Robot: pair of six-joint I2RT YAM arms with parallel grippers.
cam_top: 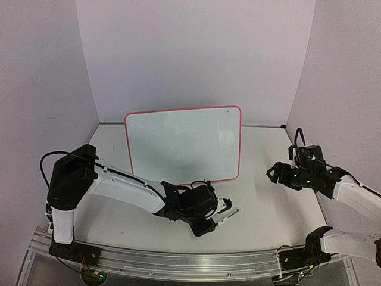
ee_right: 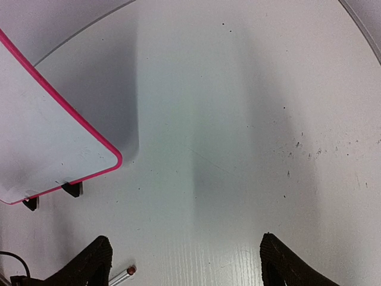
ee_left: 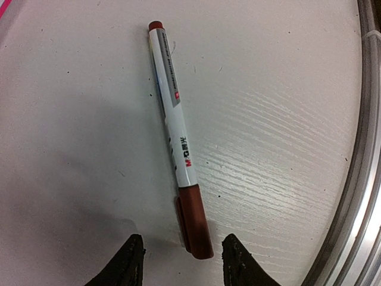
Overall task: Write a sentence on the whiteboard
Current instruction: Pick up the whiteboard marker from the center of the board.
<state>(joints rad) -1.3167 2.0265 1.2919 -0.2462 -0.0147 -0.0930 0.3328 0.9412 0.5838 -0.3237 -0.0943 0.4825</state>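
The whiteboard point(cam_top: 184, 143) stands upright at the middle of the table, with a red rim and two black clip feet point(ee_right: 72, 189). Its face shows only faint smudges; I see no sentence on it. A white marker point(ee_left: 178, 137) with a dark red cap lies flat on the table in front of the board. My left gripper point(ee_left: 181, 262) is open, low over the table, with its fingertips on either side of the marker's capped end and not touching it. My right gripper point(ee_right: 181, 262) is open and empty, above the table to the right of the board point(ee_right: 47, 131).
A curved metal rail point(cam_top: 178, 262) runs along the table's near edge and shows at the right of the left wrist view point(ee_left: 363, 149). White walls enclose the back and sides. The marker's far end point(ee_right: 125, 274) shows in the right wrist view.
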